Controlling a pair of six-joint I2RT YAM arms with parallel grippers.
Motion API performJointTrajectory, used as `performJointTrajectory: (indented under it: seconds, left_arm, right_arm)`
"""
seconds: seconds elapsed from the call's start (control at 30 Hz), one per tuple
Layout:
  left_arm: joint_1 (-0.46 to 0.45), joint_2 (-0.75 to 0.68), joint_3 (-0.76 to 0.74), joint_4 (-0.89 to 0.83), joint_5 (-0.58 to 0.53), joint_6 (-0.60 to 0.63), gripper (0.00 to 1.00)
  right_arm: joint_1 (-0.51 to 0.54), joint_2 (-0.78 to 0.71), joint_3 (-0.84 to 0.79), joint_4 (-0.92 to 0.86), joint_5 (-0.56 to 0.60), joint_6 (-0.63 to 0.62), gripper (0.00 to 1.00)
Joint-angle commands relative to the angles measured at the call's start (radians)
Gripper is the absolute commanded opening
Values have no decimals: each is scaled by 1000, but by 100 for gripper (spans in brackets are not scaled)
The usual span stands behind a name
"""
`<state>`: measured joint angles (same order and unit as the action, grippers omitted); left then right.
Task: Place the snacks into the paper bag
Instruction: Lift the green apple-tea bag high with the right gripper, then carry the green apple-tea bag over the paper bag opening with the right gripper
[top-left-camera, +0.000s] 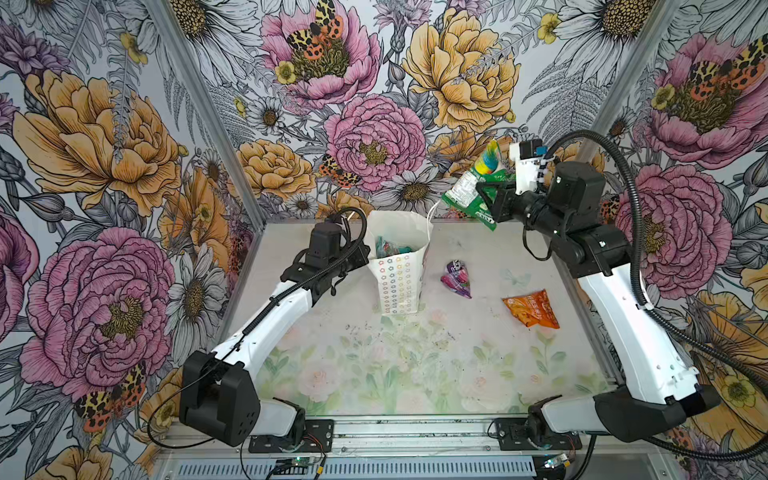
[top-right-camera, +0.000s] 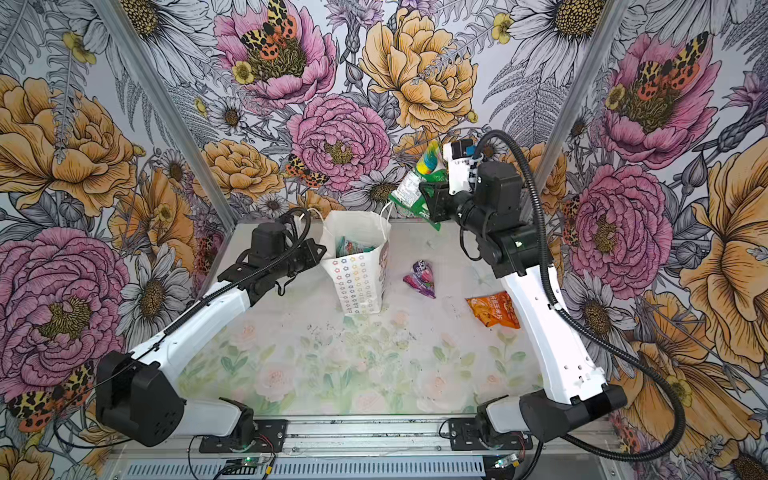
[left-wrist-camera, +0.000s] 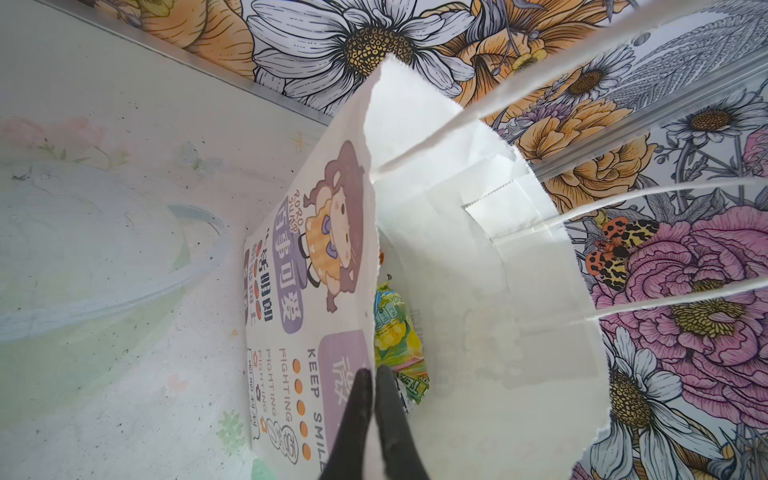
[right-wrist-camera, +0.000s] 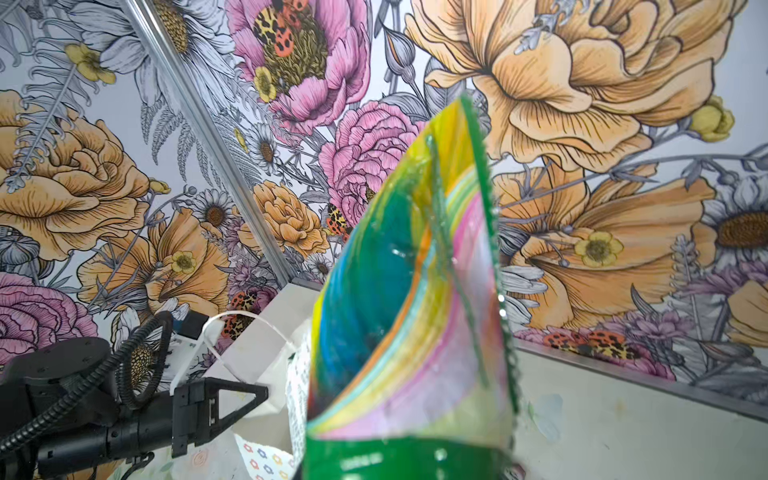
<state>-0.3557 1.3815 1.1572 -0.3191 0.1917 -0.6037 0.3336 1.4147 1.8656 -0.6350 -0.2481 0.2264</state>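
The right tool (top-left-camera: 487, 194), clenched on a green packet (top-left-camera: 464, 189) held high, hangs just right of the upright paper bag (top-left-camera: 399, 286), whose open rim the left tool (left-wrist-camera: 374, 370) pinches tight.

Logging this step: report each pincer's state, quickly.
Left pincer: closed on the paper bag rim.
Right pincer: closed on the green snack packet, held aloft.

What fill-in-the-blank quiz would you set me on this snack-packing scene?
The right gripper holds a snack packet coloured mainly ____.
The paper bag, pinched by the left gripper, stands ____.
Loose on the table lie a purple packet and an orange packet, ____ in all.
Missing: green; upright; two.
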Motion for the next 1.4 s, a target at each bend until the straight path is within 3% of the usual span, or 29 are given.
performJointTrajectory:
  seconds: [0.0,0.23,0.43,0.7,1.37]
  left_arm:
    - [0,-42,-8,18,-34,1,0]
    - [-2,-44,-14,21,-31,1,0]
    - [0,-50,-22,23,-29,2,0]
    - [4,-56,-30,25,-28,4,0]
    - [11,-59,-38,30,-21,4,0]
  right_arm:
    - [55,56,79,84,-22,-61,9]
    - [181,187,188,103,-15,-169,3]
    - [226,310,272,101,-53,-182,0]
    - [240,419,296,100,-84,-194,0]
    - [233,533,254,100,-137,-319,0]
